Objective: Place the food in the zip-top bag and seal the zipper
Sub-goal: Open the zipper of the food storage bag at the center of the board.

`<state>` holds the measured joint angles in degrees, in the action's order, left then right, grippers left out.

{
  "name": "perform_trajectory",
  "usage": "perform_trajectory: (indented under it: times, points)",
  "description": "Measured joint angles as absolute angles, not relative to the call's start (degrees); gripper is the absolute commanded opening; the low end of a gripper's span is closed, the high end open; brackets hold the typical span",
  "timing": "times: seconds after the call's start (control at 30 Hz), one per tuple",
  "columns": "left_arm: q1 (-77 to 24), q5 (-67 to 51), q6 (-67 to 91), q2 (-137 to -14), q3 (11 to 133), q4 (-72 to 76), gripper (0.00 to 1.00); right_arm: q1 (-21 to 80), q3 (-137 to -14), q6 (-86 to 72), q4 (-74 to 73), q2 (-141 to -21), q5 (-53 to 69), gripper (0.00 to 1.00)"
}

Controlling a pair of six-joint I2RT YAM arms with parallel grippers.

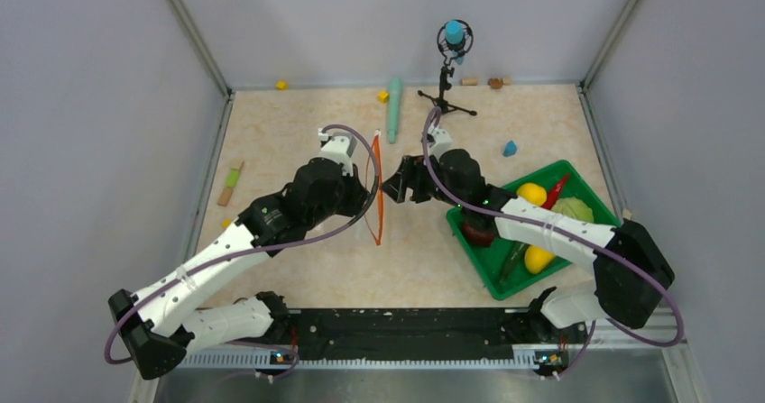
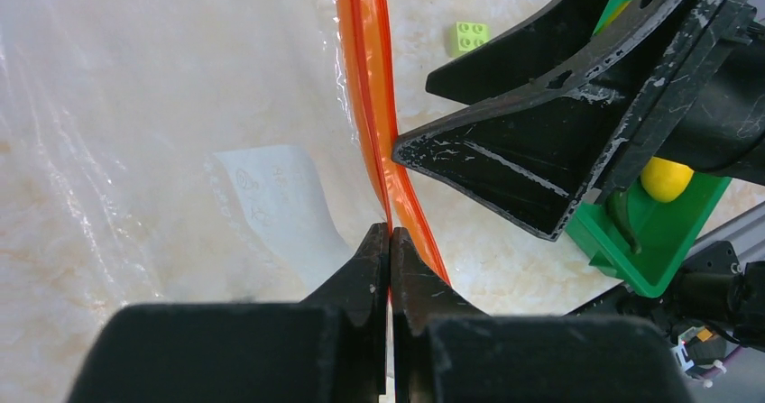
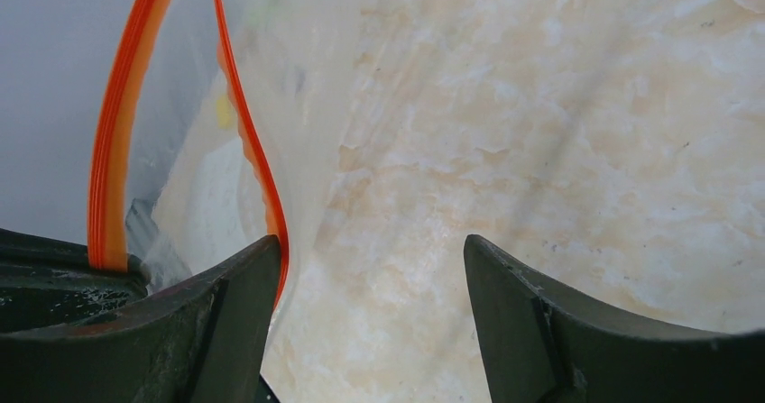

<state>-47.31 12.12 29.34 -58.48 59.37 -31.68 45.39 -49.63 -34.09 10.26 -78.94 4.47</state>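
My left gripper is shut on the orange-red zipper of the clear zip-top bag. In the left wrist view the jaws pinch the strip; the bag's white label lies to the left. My right gripper is open and empty just right of the strip. In the right wrist view its left finger touches one strip, and the mouth's other strip bows away. A small white slider shows at the back end of the zipper. The food lies in the green tray: yellow pieces, red chili, green leafy ball, dark red piece.
A long teal stick and a microphone stand stand at the back. A blue block, yellow blocks and a green-and-wood piece are scattered about. A green block lies near the bag. Walls enclose three sides.
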Motion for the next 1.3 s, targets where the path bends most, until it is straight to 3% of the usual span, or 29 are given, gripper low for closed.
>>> perform_trajectory:
  times: [0.63, 0.7, 0.87, 0.97, 1.3]
  points:
    - [-47.31, 12.88, 28.36, -58.52, 59.37, -31.64, 0.00, 45.39, -55.55, -34.63, 15.22, -80.44, 7.73, 0.73]
    - [-47.31, 12.91, 28.36, -58.52, 59.37, -31.64, 0.00, 45.39, -56.23, -34.74, 15.62, -81.65, 7.84, 0.65]
    - [-47.31, 14.48, 28.45, -58.43, 59.37, -31.73, 0.00, 45.39, -56.14, -35.11, 14.63, -84.64, 7.35, 0.27]
    - [-47.35, 19.31, 28.91, -57.80, 59.37, -32.95, 0.00, 45.43, -55.02, -34.94, 13.96, -84.60, 6.55, 0.13]
    - [-47.51, 43.64, 35.48, -52.80, 59.37, -43.00, 0.00, 44.60, -48.64, -30.22, 4.14, -79.83, 0.78, 0.05]
